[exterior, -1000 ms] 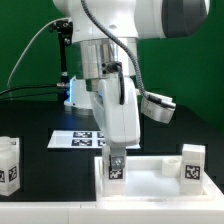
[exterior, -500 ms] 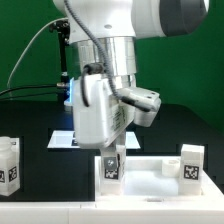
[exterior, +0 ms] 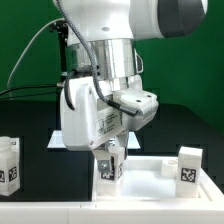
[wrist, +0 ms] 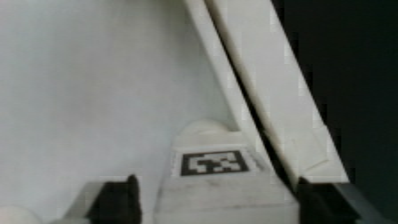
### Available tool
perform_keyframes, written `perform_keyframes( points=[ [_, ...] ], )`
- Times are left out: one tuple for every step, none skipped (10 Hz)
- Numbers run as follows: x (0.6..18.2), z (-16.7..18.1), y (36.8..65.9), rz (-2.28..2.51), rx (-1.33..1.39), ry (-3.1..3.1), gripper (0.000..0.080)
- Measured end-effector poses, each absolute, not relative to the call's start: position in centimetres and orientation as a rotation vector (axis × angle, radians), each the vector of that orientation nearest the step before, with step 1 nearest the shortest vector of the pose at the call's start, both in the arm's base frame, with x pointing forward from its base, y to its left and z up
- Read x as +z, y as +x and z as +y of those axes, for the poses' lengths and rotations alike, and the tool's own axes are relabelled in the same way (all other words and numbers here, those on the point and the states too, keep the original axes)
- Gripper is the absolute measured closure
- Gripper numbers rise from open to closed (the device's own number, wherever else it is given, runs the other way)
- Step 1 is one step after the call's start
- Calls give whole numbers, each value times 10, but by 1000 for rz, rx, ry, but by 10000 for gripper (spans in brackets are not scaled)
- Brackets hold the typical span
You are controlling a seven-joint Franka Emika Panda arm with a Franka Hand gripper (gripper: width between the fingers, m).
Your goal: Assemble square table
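Observation:
The square table's white slab (exterior: 150, 180) lies at the front of the black table. A white leg (exterior: 110, 168) with a black-and-white tag stands upright at its near left corner. My gripper (exterior: 111, 156) reaches down onto that leg and is part open around it. In the wrist view the tagged leg (wrist: 217, 165) sits between my two dark fingertips (wrist: 118, 200), with the slab's raised rim (wrist: 267, 100) running beside it. A second leg (exterior: 188, 164) stands on the slab's right corner. A third leg (exterior: 9, 165) stands apart at the exterior view's left.
The marker board (exterior: 70, 138) lies flat behind the slab, partly hidden by my arm. Cables hang at the back left in front of the green backdrop.
My wrist has rotated around the leg; the arm's body swung toward the exterior view's left. The leg stays at the slab's left corner.

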State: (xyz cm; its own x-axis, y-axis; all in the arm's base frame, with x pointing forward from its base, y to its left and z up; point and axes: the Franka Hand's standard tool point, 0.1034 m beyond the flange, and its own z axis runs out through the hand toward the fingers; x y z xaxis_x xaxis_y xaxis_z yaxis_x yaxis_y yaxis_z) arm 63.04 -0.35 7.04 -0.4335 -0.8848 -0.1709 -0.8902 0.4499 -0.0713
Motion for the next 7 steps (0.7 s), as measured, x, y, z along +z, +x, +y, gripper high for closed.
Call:
perform_keyframes(
  points=[
    [76,-3,632,2485,37,-1588,215],
    [89,-2,634,2433,27,-1633,215],
    [105,-2,636,2389,18,-1661,161],
    [111,0,638,2372,24,-1674,153],
    [107,0,637,2377,26,-1676,153],
    [107,0,636,2378,26,-1677,151],
    [107,0,636,2378,26,-1677,151]
  ],
)
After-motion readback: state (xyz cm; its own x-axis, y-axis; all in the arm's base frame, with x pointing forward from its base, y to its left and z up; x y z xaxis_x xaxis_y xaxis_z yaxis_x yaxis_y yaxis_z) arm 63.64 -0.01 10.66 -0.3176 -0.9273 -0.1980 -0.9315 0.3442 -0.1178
